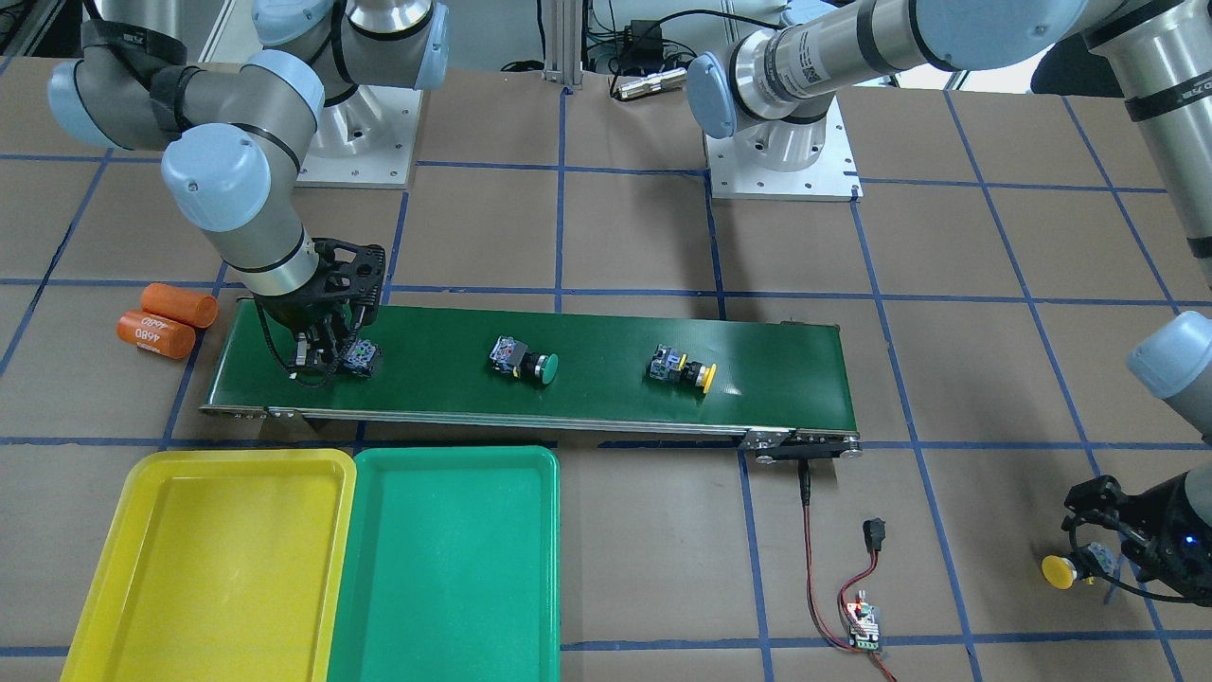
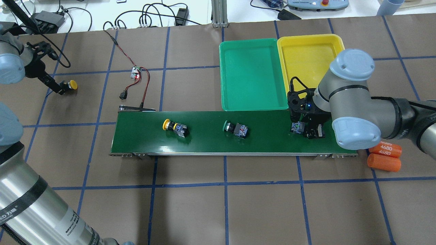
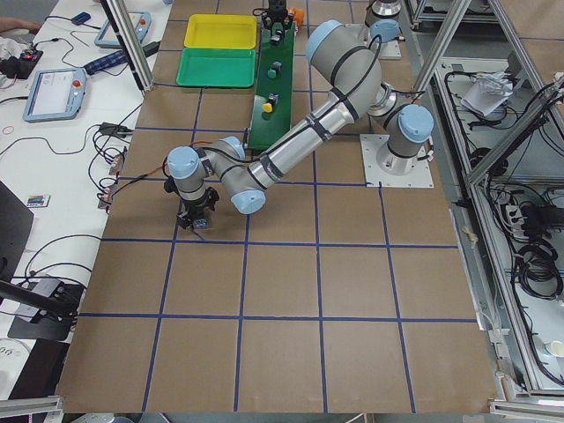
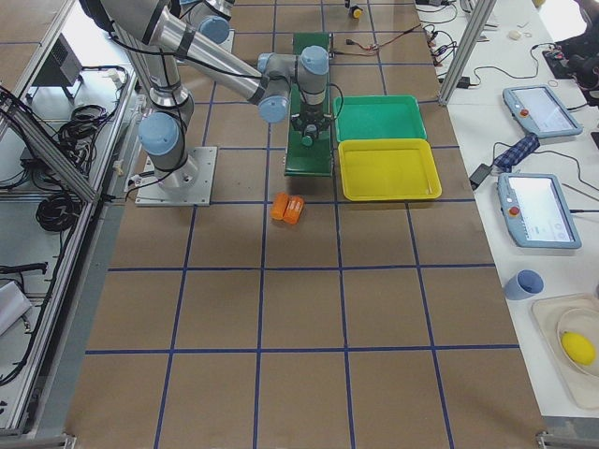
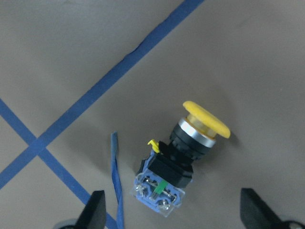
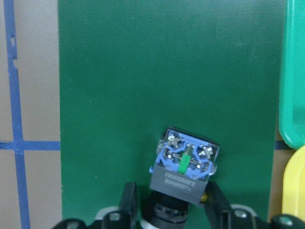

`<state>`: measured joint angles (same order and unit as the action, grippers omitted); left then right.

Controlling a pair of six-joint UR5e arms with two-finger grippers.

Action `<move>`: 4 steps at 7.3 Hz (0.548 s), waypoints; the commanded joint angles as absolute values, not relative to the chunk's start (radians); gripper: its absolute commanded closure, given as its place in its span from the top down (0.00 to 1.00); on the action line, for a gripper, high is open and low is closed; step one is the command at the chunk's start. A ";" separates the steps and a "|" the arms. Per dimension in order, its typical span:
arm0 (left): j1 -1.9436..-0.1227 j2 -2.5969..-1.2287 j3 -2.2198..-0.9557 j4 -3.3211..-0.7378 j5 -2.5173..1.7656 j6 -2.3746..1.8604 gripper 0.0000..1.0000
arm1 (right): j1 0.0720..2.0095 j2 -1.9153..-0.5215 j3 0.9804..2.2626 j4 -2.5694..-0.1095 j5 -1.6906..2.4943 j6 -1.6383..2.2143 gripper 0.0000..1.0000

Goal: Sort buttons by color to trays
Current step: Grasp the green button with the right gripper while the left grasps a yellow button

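Plastic, stiff, likely light, the button (image 6: pixel 186 164) wants pinching across its boxy body (cap looks slippery); right pincer (image 6: pixel 170 193) and left pincer (image 5: pixel 174 205) stand spread.

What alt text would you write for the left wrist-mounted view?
A yellow-capped button lies on its side on the brown table, untouched between the two spread fingertips of the left claw. Blue tape lines cross the surface.

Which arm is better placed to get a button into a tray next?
Right. The right fingers straddle a button on the belt beside the trays; the left fingers flank a yellow button far away.
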<state>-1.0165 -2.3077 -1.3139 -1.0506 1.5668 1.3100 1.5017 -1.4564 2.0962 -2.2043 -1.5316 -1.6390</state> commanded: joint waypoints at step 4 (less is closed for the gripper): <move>-1.015 -2.312 -1.313 -1.048 1.530 1.352 1.00 | 1.551 -1.355 1.933 -2.210 -1.517 -1.626 0.29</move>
